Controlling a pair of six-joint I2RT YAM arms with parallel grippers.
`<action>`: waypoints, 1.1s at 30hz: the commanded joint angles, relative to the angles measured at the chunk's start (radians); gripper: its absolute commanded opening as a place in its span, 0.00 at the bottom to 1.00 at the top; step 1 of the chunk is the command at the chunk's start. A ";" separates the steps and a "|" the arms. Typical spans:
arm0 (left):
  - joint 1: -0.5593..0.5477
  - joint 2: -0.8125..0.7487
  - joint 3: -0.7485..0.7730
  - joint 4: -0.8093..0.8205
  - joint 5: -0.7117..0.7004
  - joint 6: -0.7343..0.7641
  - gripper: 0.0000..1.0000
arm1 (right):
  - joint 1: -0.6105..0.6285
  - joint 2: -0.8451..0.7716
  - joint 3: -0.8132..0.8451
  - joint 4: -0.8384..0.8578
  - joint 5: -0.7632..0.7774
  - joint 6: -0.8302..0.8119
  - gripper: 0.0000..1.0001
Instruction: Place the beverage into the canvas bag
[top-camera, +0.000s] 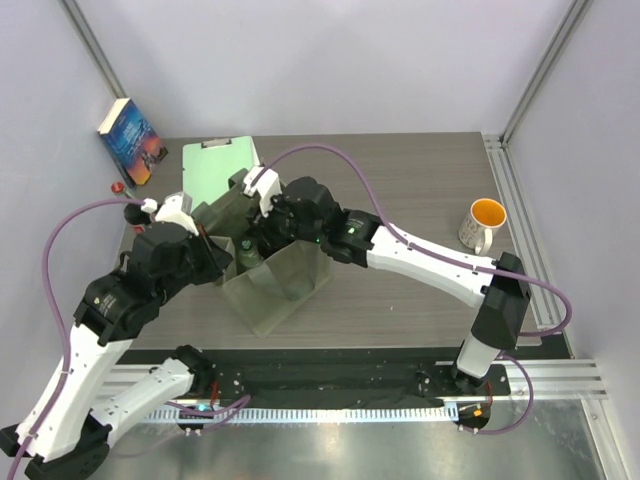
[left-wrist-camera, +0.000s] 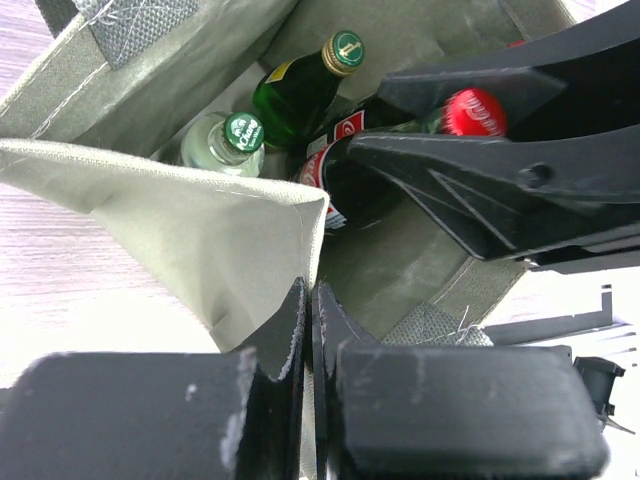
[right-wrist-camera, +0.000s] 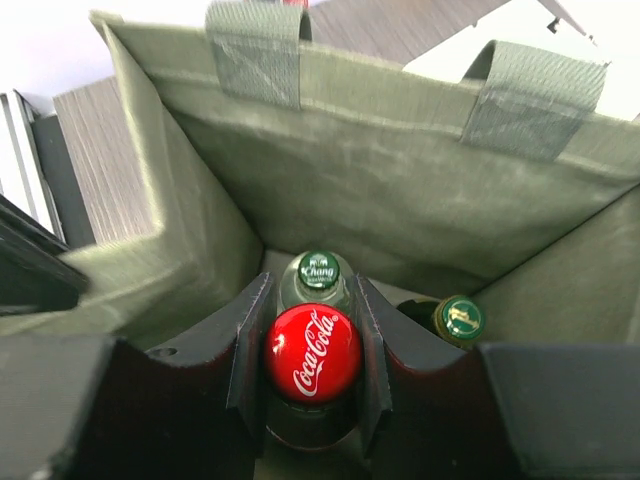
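Observation:
The olive-grey canvas bag (top-camera: 272, 290) stands open between the two arms. My left gripper (left-wrist-camera: 308, 292) is shut on the bag's left wall (left-wrist-camera: 200, 225), with a thin strip of fabric pinched between its fingers. The beverage is a dark Coca-Cola bottle (left-wrist-camera: 350, 190) with a red cap (right-wrist-camera: 313, 352). My right gripper (right-wrist-camera: 311, 292) is shut on its neck and holds it inside the bag, upright in the right wrist view. In the top view the right gripper (top-camera: 262, 238) reaches down into the bag's mouth, and the bottle is mostly hidden there.
Two other bottles are in the bag: a clear one with a green Chang cap (right-wrist-camera: 319, 271) and a dark green one with a gold-green cap (right-wrist-camera: 461, 318). Behind the bag lies a mint-green clipboard (top-camera: 215, 165). A book (top-camera: 132, 141) leans at back left, and a mug (top-camera: 485, 225) stands at right.

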 joint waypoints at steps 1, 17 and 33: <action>-0.002 -0.014 0.032 -0.004 -0.019 -0.009 0.00 | 0.000 -0.106 0.005 0.218 0.011 0.001 0.01; -0.002 -0.026 0.009 0.017 -0.005 -0.003 0.00 | -0.013 -0.073 -0.078 0.191 0.011 0.022 0.13; -0.002 -0.023 -0.020 0.043 0.016 -0.012 0.00 | -0.019 -0.045 -0.136 0.194 0.011 0.071 0.37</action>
